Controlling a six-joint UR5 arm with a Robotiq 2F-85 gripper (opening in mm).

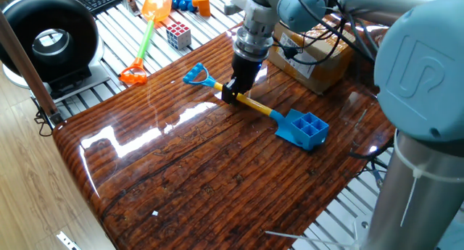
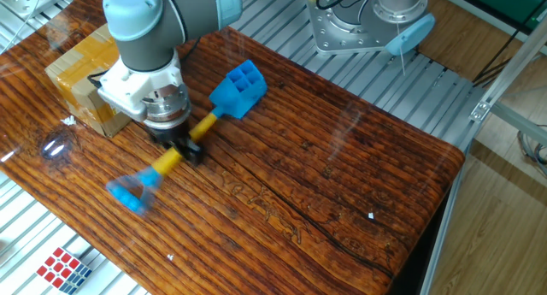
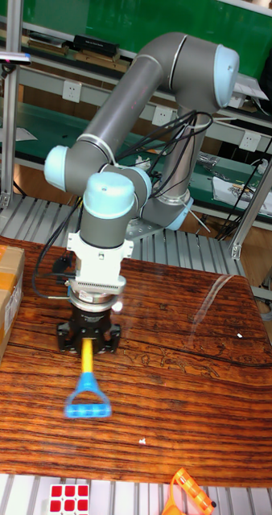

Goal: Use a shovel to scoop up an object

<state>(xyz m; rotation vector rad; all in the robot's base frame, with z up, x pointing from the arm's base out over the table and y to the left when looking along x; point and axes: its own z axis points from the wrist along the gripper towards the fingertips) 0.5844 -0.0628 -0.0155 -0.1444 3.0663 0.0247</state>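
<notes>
The shovel lies across the wooden table, its yellow shaft pinched near the middle by my gripper, which is shut on it. Its blue D loop points toward the table's far left edge, and its blue blade points right. The blue block with square cells sits on the blade. In the other fixed view the gripper holds the shaft, the block is beyond it, and the loop is motion-blurred. In the tall fixed view the gripper hides the blade; the loop faces the camera.
A brown cardboard box stands on the table just behind the arm, also in the other fixed view. Off the table on the metal slats lie an orange-bladed shovel and a puzzle cube. A black round device stands at far left.
</notes>
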